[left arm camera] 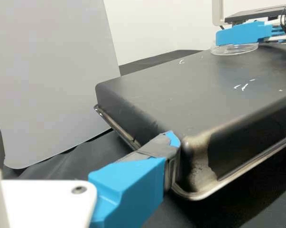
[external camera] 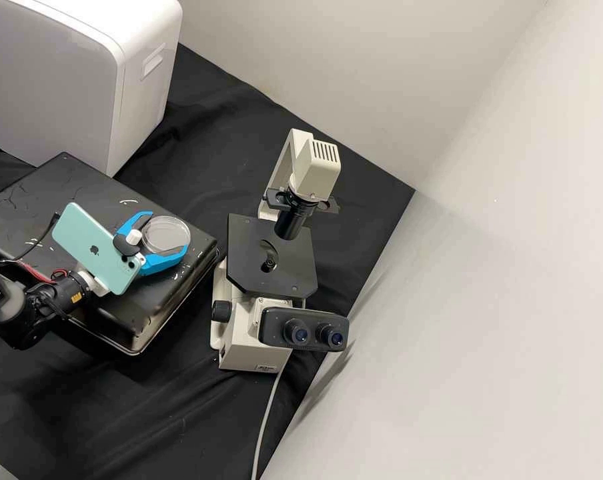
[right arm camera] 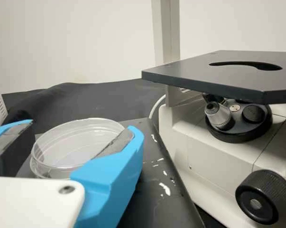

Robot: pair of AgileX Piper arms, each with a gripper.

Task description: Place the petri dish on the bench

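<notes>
Petri dish (external camera: 166, 235) is sitting on top of an upturned black tray (external camera: 81, 190), not down on the worktop (external camera: 201, 143) itself. It's near the tray corner that faces the microscope (external camera: 275, 293), so roughly 9 o'clock from the microscope's stage in the high view. Clear, round, lying flat.

Right claw (external camera: 168, 233) is closed around it. One blue finger hugs the rim on the 10 o'clock side and the other on the 5 o'clock side. In the right wrist view the grey pads look pressed against the dish wall on both sides. The dish's underside looks like it's resting on the tray. That arm comes in from 8 o'clock with a teal phone (external camera: 95, 248) mounted at its wrist.

Left claw (left arm camera: 81, 135) is wide open. It sits low at another corner of the same tray. One blue fingertip is right up against the tray's rolled rim, can't tell if it actually touches. The big white box (external camera: 81, 73) stands just beside that claw, at 11 o'clock of the tray in the high view.

Microscope stands at 3 o'clock of the tray, near but apart, and a grey cable (external camera: 265, 420) runs off from its base toward 6 o'clock.
</notes>
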